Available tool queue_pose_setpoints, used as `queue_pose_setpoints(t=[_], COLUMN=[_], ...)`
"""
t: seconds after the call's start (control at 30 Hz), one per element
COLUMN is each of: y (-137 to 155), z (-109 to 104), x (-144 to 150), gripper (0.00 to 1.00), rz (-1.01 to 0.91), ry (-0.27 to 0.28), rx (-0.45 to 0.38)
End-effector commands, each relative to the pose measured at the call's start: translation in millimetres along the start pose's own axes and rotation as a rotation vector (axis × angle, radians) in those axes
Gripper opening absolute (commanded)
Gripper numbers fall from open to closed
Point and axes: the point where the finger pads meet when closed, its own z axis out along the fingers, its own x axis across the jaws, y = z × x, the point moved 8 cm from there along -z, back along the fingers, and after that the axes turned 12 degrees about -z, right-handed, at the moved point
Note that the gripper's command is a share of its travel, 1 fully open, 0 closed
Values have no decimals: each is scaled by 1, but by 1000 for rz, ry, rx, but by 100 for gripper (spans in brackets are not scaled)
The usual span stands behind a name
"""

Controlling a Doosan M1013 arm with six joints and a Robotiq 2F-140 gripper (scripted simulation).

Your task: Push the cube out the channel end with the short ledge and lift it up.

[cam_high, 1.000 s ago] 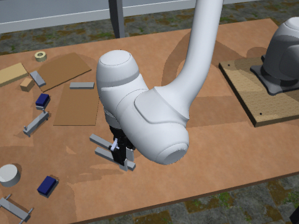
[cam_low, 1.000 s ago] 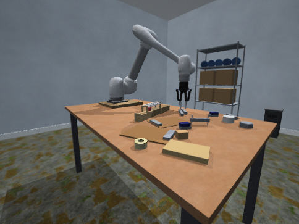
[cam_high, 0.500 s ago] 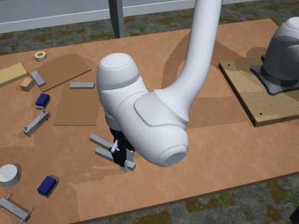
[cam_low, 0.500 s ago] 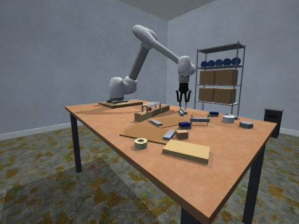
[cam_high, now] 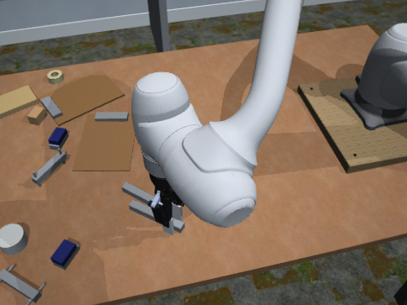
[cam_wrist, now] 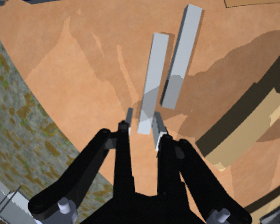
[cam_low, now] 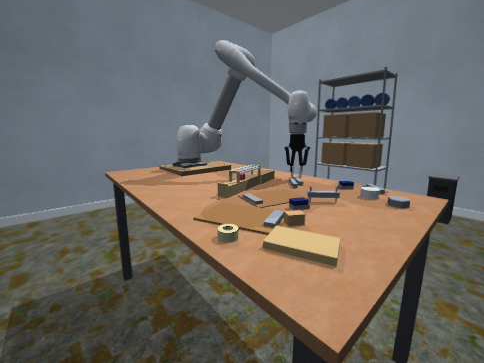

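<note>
While over the grey rails (cam_wrist: 164,66), narrowed fingers
</note>
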Motion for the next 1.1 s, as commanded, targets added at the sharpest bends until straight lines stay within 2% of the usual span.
queue_pose_setpoints(t=[0.0,0.3,0.33,1.07], y=[1,1,1,1], z=[4,4,4,4], x=[2,2,2,2], gripper=[23,23,0,0], rz=[-4,-4,-4,-4], ry=[1,1,1,1], rx=[-4,-4,-4,-4])
